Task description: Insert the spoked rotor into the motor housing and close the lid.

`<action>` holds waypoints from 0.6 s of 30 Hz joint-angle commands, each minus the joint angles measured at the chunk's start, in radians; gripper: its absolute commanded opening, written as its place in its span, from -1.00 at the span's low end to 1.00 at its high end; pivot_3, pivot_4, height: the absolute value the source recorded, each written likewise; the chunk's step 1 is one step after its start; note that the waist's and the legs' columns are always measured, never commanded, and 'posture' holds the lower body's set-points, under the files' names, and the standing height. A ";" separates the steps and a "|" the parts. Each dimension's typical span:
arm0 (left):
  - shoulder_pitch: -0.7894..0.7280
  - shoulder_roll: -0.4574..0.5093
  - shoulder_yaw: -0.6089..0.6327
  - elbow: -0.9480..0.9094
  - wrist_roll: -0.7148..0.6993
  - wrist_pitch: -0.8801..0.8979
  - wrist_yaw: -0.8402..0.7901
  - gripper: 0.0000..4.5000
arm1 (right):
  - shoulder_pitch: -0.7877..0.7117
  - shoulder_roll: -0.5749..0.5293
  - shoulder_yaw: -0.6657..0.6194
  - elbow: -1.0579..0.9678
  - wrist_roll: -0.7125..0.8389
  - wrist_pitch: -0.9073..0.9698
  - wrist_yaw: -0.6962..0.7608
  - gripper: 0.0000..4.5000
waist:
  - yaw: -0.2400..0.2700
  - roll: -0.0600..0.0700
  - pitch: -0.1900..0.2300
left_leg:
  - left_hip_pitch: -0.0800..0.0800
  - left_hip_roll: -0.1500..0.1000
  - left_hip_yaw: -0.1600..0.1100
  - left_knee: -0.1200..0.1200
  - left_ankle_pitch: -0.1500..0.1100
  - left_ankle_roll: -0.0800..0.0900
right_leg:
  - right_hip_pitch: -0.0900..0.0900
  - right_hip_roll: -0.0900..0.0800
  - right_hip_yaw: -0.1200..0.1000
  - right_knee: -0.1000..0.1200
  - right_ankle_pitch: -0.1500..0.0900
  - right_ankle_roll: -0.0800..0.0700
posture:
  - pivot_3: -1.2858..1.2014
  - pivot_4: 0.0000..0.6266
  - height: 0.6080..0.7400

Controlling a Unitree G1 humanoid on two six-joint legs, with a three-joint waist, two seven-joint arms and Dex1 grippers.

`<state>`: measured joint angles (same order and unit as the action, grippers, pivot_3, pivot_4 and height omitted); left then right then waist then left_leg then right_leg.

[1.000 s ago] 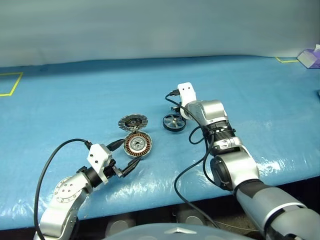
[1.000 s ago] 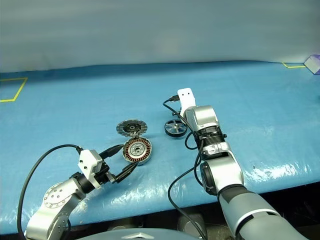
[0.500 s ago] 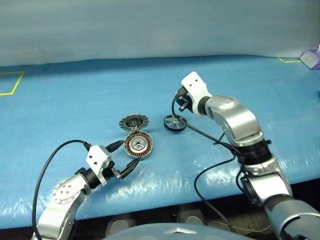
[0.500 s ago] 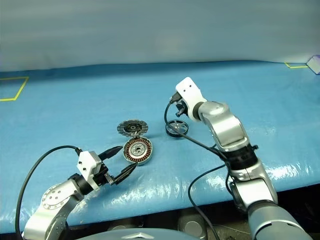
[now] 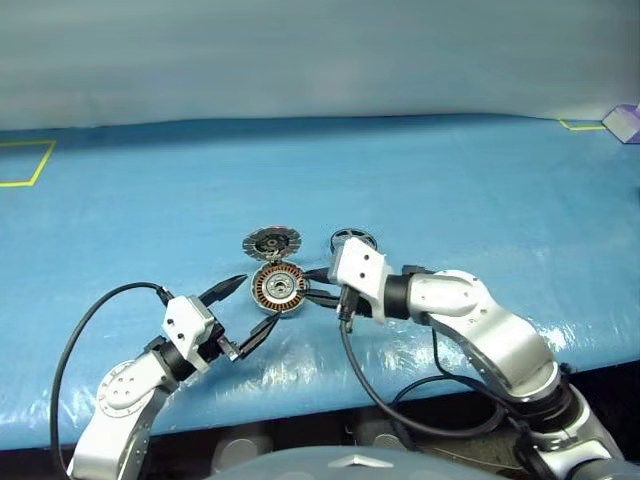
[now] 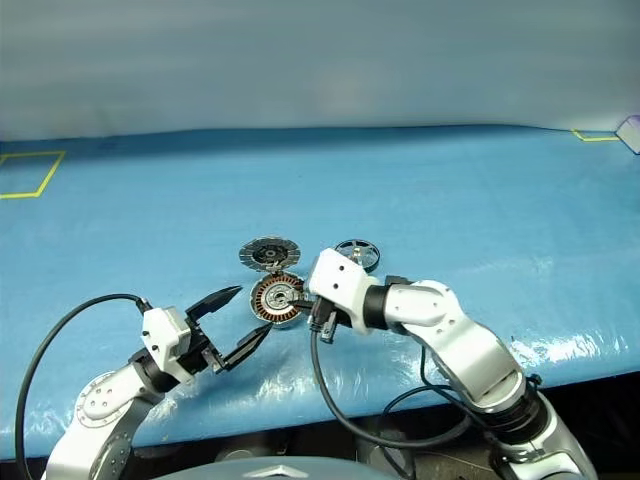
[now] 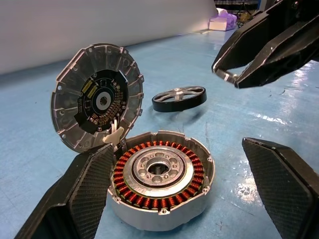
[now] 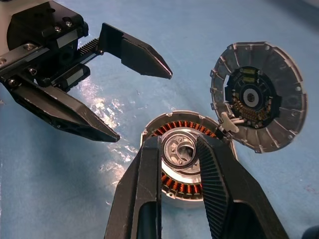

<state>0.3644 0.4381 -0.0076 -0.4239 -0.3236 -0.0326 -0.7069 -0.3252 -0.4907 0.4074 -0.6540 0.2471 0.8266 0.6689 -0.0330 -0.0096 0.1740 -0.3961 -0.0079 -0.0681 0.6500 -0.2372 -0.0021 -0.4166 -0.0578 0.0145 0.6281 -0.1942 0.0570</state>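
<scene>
The motor housing [image 5: 278,288], a grey cup with copper windings, lies on the blue table. Its lid [image 5: 271,242] stands tilted open at its far edge, joined to it by a small white link, segmented face showing [image 7: 97,102]. The spoked rotor [image 5: 352,238] lies flat on the table, apart to the right of the lid and free of both grippers. My right gripper [image 8: 178,141] hovers at the housing's right rim, jaws a narrow gap apart with a small metal part between them. My left gripper [image 5: 258,302] stands wide open just short of the housing's near-left side, nothing in it.
The blue sheet [image 5: 450,180] covers the table, its front edge close below both arms. Yellow tape marks sit at the far left [image 5: 22,165] and far right [image 5: 580,125]. A purple box [image 5: 626,122] is at the far right corner. Black cables trail from both wrists.
My right arm has swung back and left from beside the rotor to the housing, its wrist rolling over. The rotor stayed on the table. The left gripper has hardly moved.
</scene>
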 commanded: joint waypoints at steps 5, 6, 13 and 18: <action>0.037 -0.056 0.027 0.112 -0.004 -0.142 -0.003 1.00 | -0.050 0.099 0.078 0.155 -0.097 -0.106 -0.080 -0.69 | 0.004 0.000 0.000 | 0.000 -0.001 0.000 -0.002 0.000 0.000 | -0.001 0.000 0.000 -0.001 0.000 0.000 | 0.03 -0.52 1.00; 0.041 -0.062 0.026 0.131 0.002 -0.158 -0.005 1.00 | -0.053 0.108 0.083 0.170 -0.102 -0.113 -0.082 -0.69 | 0.004 0.000 0.000 | 0.000 -0.001 0.000 -0.002 0.000 0.000 | 0.000 0.000 0.000 -0.001 0.000 0.000 | 0.03 -0.52 1.00; 0.063 -0.085 0.014 0.190 -0.004 -0.181 -0.014 1.00 | -0.065 0.147 0.099 0.263 -0.138 -0.146 -0.083 -0.69 | 0.005 -0.001 0.000 | 0.000 -0.001 0.000 -0.001 0.000 0.000 | 0.000 0.000 -0.001 -0.001 0.000 0.000 | 0.03 -0.52 1.00; 0.066 -0.087 0.008 0.198 -0.005 -0.178 -0.020 1.00 | -0.070 0.169 0.109 0.304 -0.154 -0.155 -0.079 -0.69 | 0.005 -0.001 0.000 | 0.000 -0.001 0.000 -0.001 0.000 0.000 | 0.000 0.000 -0.001 0.000 0.000 0.000 | 0.03 -0.52 1.00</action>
<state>0.4259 0.3555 0.0004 -0.2193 -0.3186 -0.1906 -0.7215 -0.3777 -0.3338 0.5139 -0.3365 0.0976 0.6971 0.5880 -0.0278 -0.0104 0.1735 -0.3959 -0.0084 -0.0684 0.6490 -0.2372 -0.0021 -0.4166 -0.0578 0.0137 0.6277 -0.1942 0.0570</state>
